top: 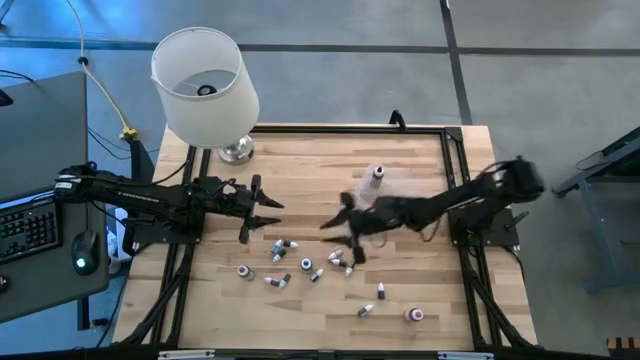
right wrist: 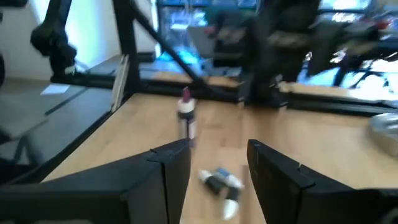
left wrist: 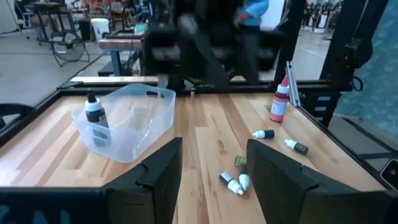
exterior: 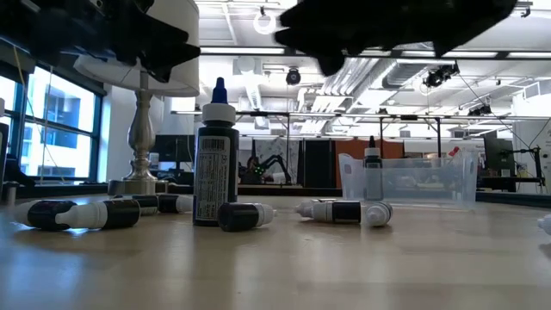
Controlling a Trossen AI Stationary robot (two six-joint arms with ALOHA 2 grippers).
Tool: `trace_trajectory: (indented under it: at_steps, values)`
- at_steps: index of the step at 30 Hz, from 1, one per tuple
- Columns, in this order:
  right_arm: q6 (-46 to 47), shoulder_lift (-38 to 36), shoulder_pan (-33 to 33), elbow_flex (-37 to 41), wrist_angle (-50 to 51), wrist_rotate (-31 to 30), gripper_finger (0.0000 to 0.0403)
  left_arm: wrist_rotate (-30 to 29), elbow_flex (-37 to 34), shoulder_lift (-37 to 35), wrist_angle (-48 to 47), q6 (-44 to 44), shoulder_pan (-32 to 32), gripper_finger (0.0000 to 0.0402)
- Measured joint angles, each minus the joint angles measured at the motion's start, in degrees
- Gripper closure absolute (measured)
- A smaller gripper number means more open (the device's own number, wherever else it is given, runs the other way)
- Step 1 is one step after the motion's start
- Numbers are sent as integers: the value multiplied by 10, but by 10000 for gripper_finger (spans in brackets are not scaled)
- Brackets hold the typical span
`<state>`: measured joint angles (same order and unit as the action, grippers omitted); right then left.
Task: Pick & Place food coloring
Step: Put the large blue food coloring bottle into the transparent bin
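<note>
Several tiny food coloring bottles [top: 305, 265] lie scattered on the wooden table's near half, most on their sides. The low view shows one dark bottle [exterior: 215, 155] upright with lying bottles [exterior: 245, 215] around it. One more bottle [left wrist: 93, 112] stands inside the clear tub [left wrist: 124, 121]. My left gripper [top: 255, 210] is open, hovering left of the cluster and touching nothing. My right gripper [top: 340, 228] is open above the table's middle, just beyond the bottles; below its fingers [right wrist: 168, 168] lie three bottles [right wrist: 221, 179].
A white-shaded lamp [top: 205, 85] stands at the table's far left corner. The clear tub [top: 385, 185] sits toward the far right. A red-tipped upright bottle [left wrist: 280, 102] stands near the near right edge. A black frame rail [top: 455, 150] runs round the table.
</note>
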<state>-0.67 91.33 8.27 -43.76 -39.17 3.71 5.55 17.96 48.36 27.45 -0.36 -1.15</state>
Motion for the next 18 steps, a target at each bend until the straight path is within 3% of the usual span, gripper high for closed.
trace_trajectory:
  at_steps: [7,12,18]
  values:
    - [2,130,29,-125,29,76,251,93,0,-58,-25,15,0,225]
    - [2,186,38,-176,72,57,251,134,0,-94,-59,1,0,225]
    - [6,235,38,-182,72,33,251,142,0,-104,-68,1,0,225]
